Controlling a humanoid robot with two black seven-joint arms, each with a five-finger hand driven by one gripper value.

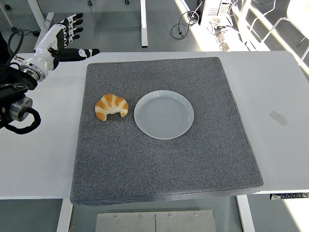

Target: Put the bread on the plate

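The croissant (112, 107) lies just left of the plate (164, 114), well below and right of the left hand (62, 39), whose fingers (75, 28) spread empty

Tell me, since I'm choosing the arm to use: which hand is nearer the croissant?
Left. The left hand hovers open at the table's far-left corner, up and left of the croissant. The right hand is out of view.
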